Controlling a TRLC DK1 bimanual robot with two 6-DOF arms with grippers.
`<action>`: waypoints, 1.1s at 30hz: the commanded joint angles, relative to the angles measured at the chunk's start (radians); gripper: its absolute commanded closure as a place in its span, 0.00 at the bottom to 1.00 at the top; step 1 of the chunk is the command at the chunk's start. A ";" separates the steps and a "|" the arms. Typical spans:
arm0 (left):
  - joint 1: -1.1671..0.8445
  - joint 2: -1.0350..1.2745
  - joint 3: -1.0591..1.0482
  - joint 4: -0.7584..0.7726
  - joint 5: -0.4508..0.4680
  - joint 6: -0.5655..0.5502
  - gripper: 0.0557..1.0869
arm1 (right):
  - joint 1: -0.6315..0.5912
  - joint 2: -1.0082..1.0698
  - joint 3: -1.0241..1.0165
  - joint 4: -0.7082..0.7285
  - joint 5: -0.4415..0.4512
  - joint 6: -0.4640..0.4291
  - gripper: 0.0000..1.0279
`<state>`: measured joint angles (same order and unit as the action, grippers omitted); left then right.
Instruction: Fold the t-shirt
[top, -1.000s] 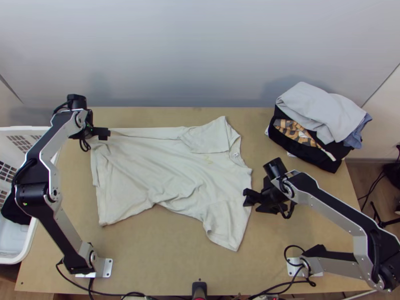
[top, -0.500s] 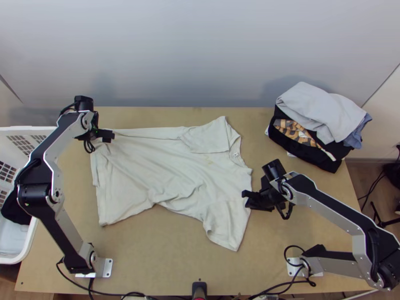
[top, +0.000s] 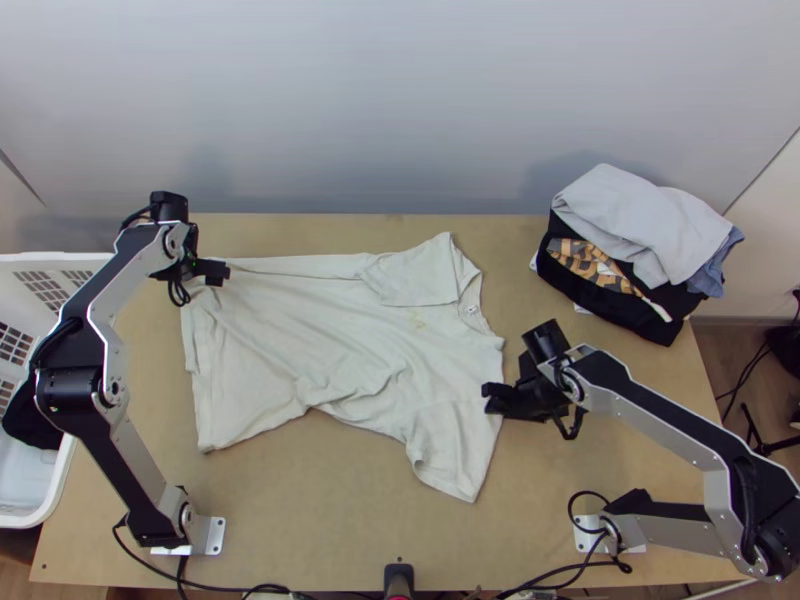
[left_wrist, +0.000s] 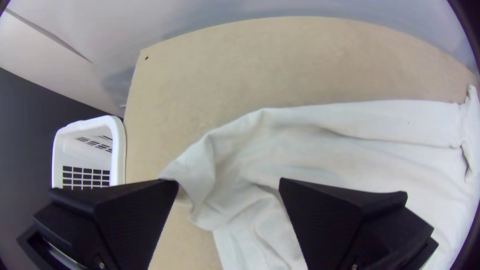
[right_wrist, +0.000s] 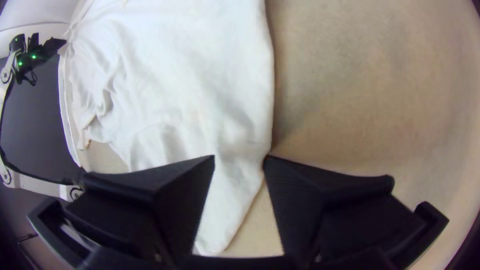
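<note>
Black left gripper (left_wrist: 228, 182), widely parted, and black right gripper (right_wrist: 239, 157), less so, seem empty, poised to pinch the off-white cloth t-shirt (top: 345, 330).

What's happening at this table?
A pale t-shirt lies wrinkled but mostly spread on the table, its far sleeve turned in. The left gripper is at the hem's far corner, the right gripper at the shoulder by the near sleeve. Both have open fingers, cloth visible between them. The folding looks far from finished.
</note>
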<state>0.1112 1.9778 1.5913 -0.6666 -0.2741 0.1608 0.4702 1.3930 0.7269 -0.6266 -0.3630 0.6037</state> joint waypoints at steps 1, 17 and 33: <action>0.007 0.012 0.009 -0.041 0.006 -0.020 0.05 | 0.028 -0.025 -0.020 0.071 0.050 -0.018 0.97; 0.179 0.154 0.208 -0.200 0.056 -0.015 0.05 | 0.064 -0.078 -0.032 0.133 0.148 -0.019 0.97; 0.151 0.089 0.411 -0.867 0.339 0.016 0.05 | 0.071 -0.091 -0.058 0.133 0.153 -0.007 0.97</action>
<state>0.3363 2.1983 1.9976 -1.1442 -0.0982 0.1768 0.5396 1.3048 0.6830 -0.4942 -0.2127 0.5900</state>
